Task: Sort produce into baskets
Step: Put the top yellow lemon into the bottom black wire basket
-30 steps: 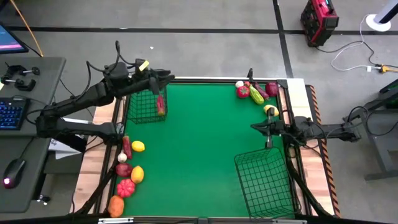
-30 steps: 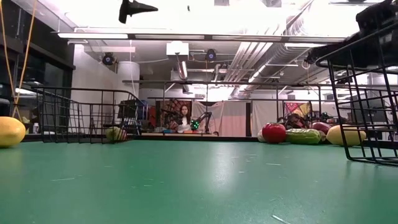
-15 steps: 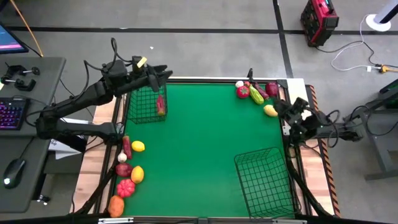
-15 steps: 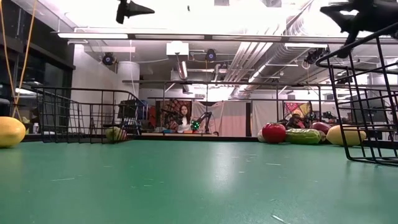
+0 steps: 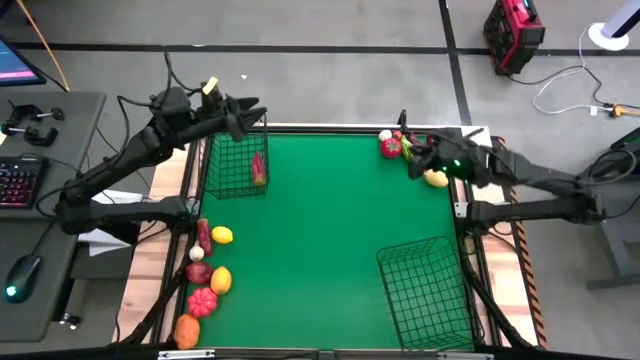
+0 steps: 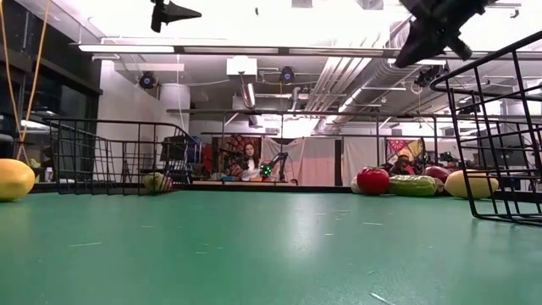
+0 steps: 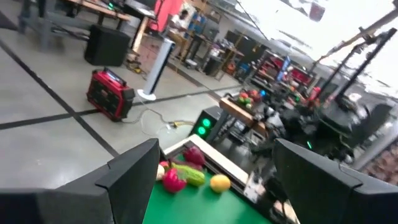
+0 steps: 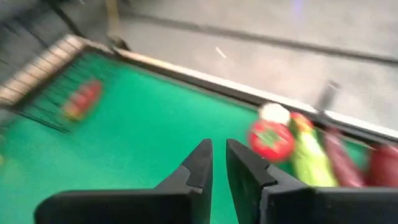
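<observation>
The smaller basket [image 5: 236,160] stands at the table's far left with a dark red piece [image 5: 258,167] lying in it. My left gripper [image 5: 250,106] hovers open and level above its far rim, nothing between the fingers [image 7: 216,149]. The larger basket [image 5: 425,290] stands near right. At the far right lies a cluster of produce: a red tomato [image 5: 390,148], a green piece [image 8: 306,158] and a yellow lemon [image 5: 435,179]. My right gripper [image 5: 416,158] hangs above this cluster, slanting down, its fingers [image 8: 219,155] all but together and holding nothing.
More produce lies in a row along the left edge: a yellow one [image 5: 222,235], dark red ones [image 5: 199,272], a red one [image 5: 202,301], an orange one [image 5: 187,330]. The green middle of the table [image 5: 320,230] is bare. A person sits far behind [image 6: 251,161].
My right gripper has risen from beside the larger basket's far rim and swung toward the table's far edge, turning as it went, until it hangs over the produce cluster. My left gripper has drifted a little toward the far left corner, staying open.
</observation>
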### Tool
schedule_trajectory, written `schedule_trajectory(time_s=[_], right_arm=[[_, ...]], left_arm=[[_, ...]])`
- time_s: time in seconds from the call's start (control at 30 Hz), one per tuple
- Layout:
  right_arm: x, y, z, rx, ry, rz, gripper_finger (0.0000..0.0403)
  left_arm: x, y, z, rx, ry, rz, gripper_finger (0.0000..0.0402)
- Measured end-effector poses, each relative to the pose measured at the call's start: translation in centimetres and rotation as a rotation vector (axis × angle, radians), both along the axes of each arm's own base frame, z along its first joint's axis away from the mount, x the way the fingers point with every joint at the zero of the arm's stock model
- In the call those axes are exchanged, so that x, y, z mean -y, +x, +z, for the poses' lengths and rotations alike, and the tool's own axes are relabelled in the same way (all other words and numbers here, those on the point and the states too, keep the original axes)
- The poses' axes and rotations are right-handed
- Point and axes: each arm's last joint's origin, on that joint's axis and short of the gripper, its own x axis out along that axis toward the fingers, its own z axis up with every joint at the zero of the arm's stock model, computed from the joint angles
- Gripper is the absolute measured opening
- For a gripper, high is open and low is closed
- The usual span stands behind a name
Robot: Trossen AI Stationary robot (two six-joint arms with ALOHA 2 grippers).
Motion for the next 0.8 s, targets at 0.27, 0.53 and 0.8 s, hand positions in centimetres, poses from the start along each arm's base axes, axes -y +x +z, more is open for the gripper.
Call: schedule_trajectory(time_s=[0.27, 0.53, 0.8], right_arm=[[4.0, 1.3, -1.6, -0.493, 0.419, 0.026, 0.0137], [7.3, 1.9, -7.9, -0.834, 0.678, 0.070, 0.0285], [9.5, 1.5, -12.5, -1.031, 0.749, 0.092, 0.0320]], left_arm=[[1.1, -2.1, -0.2, -0.098, 0.039, -0.002, 0.0303], [1.7, -2.9, -0.5, -0.161, 0.057, -0.009, 0.0303], [1.7, -3.0, -1.2, -0.208, -0.001, -0.011, 0.0303]])
